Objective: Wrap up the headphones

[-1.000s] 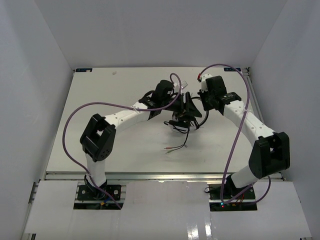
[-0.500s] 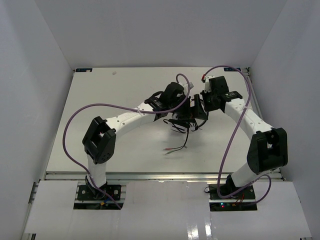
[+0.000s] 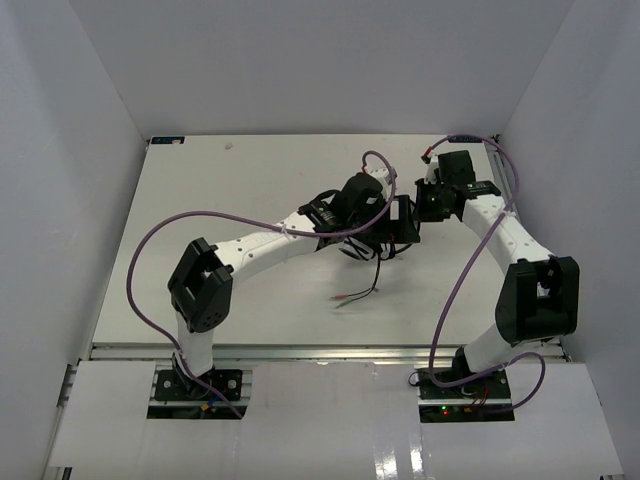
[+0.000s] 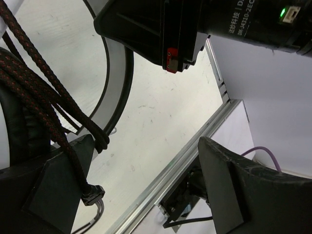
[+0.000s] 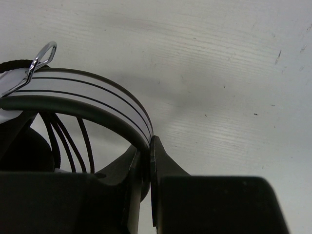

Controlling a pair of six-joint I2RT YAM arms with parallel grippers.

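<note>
The headphones hang just above the table's middle, between the two grippers. My right gripper is shut on the white-and-black headband, pinching its rim between the two fingers. The thin black cable runs in several strands under the band. My left gripper is open, jaws wide apart over the table. The braided cable lies against its left finger, not clamped. The loose cable end with its reddish plugs trails on the table toward the front.
The table's metal right edge rail runs well beyond my left gripper. My right arm's black wrist body sits just above the left gripper. Purple robot cables loop over both arms. White walls enclose the table.
My left gripper has opened wide and released the cable. Both arms, with the headphones between them, have shifted to the right; the right wrist has drawn back toward the right edge.
</note>
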